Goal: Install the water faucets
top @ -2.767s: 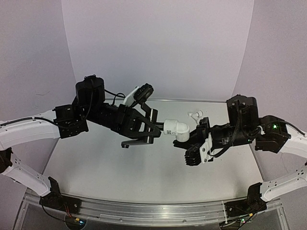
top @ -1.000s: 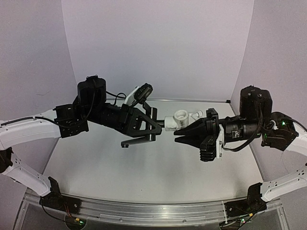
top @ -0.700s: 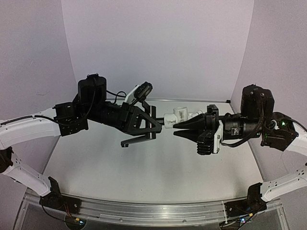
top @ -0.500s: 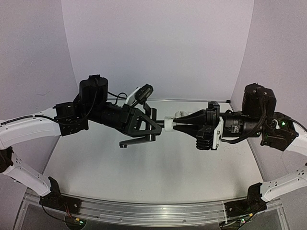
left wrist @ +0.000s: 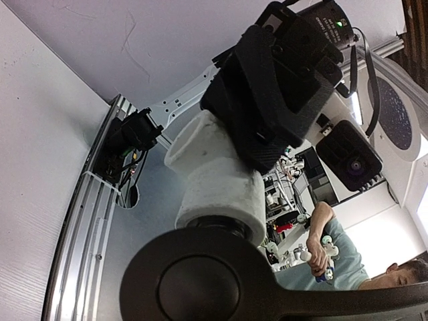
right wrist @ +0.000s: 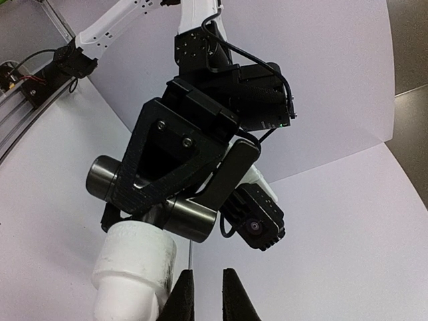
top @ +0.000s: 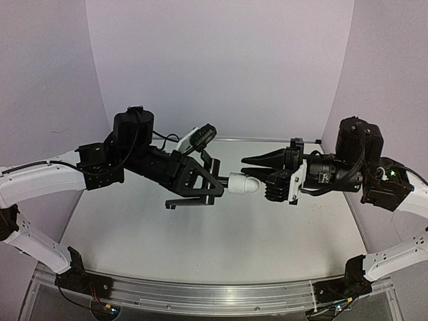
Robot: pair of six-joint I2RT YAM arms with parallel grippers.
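Note:
My left gripper (top: 215,182) is shut on the dark grey faucet (top: 194,199) and holds it in the air over the table's middle. The faucet's thin spout points down to the left. A white elbow fitting (top: 242,182) sits on the faucet's end, and its threaded joint shows in the left wrist view on the fitting (left wrist: 217,194). My right gripper (top: 249,161) meets it from the right. In the right wrist view its fingertips (right wrist: 184,297) stand almost together with nothing between them. The fitting (right wrist: 134,267) lies against the outer side of the left one.
The white table (top: 214,241) is walled by pale panels at the back and both sides. An aluminium rail (top: 200,294) carrying both arm bases runs along the near edge. A person (left wrist: 334,247) shows far off in the left wrist view.
My right gripper opened a little and rose beside the fitting. The elbow's open mouth turned from facing up to out of sight. The left gripper tipped slightly down.

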